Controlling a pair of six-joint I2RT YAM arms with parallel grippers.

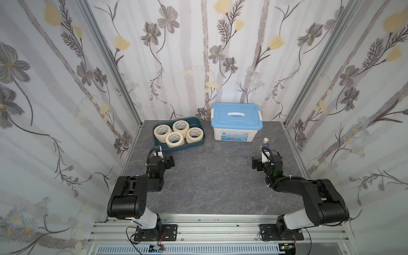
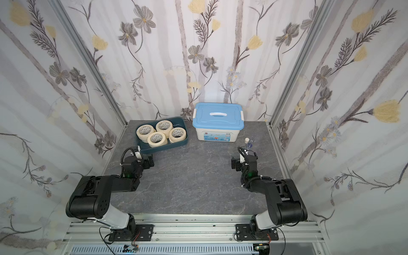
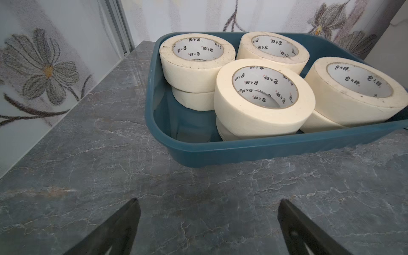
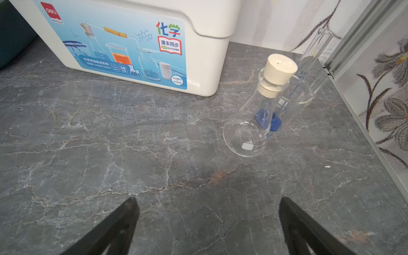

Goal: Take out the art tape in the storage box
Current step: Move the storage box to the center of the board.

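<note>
1. The storage box (image 1: 186, 147) sat on the far left part of the desk (image 1: 209, 183), close to the left side wall and turned a little askew to the desk's edges.
2. The art tape (image 3: 254, 120) lay inside the storage box, every roll flat with its core facing up. Four rolls showed on top in both top views. In the left wrist view a second roll showed beneath three of them; what lay under the fourth, at the back, could not be made out.
3. The top rolls sat close together, and the front one overhung the roll under it.
4. The left end effector (image 3: 208, 200) hovered above bare desk just in front of the box's near wall. Its fingers were spread wide apart, with nothing between them and touching neither box nor tape.
5. The right end effector (image 4: 208, 198) was likewise released and empty, low over the right part of the desk, well apart from the storage box.
6. A white bin (image 1: 234, 133) with a light-blue handled lid stood at the back, just right of the storage box but not touching it.
7. Ahead of the right end effector a stoppered glass flask (image 4: 249, 132) stood upright. A beaker (image 4: 302, 97) and a tall measuring cylinder (image 4: 318, 48) on a blue base stood just behind it, near the right wall.
</note>
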